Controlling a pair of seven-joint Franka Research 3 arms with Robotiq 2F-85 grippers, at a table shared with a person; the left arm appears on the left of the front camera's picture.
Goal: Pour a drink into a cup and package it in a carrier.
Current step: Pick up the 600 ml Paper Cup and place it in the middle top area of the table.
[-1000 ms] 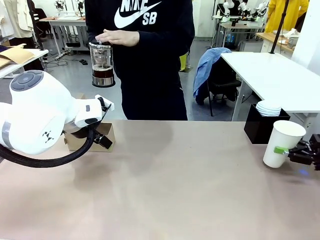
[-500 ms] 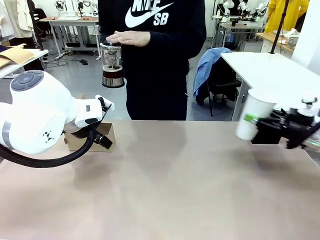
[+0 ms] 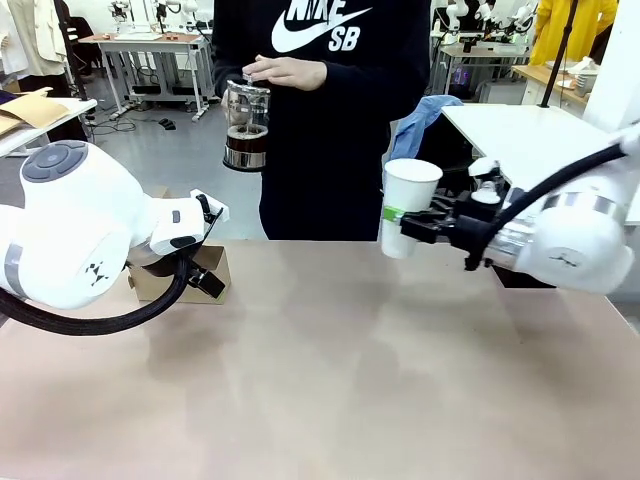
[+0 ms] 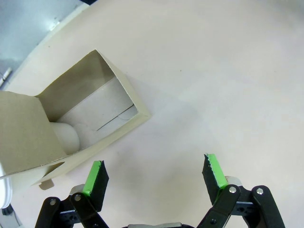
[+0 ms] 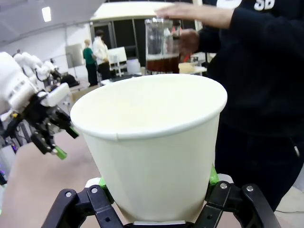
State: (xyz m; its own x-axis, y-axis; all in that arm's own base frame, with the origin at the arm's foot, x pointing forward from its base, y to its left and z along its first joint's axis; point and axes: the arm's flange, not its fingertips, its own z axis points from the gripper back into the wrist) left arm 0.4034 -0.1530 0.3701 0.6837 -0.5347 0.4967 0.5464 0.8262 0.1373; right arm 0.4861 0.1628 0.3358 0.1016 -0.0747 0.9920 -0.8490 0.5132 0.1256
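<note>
My right gripper [image 3: 402, 220] is shut on the white paper cup [image 3: 408, 203] and holds it upright in the air above the far middle of the table. In the right wrist view the cup [image 5: 152, 142] stands open-mouthed between the green pads [image 5: 212, 176]. Behind it the person holds a clear bottle with the dark brown drink [image 3: 246, 125] at chest height, one hand on its top; the drink [image 5: 162, 61] shows beyond the cup's rim. My left gripper [image 4: 154, 173] hangs open over bare table beside the brown cardboard carrier [image 4: 71, 118], which sits at the table's left [image 3: 215, 270].
A black box [image 3: 510, 275] stands at the far right, mostly behind my right arm. A white side table [image 3: 550, 145] and a chair with a blue jacket [image 3: 415, 125] are beyond the table. The near half of the table [image 3: 330, 390] is bare.
My right arm has lifted the cup from the table's right edge and carried it left toward the middle. The person has stepped right with the bottle. The left arm has stayed still.
</note>
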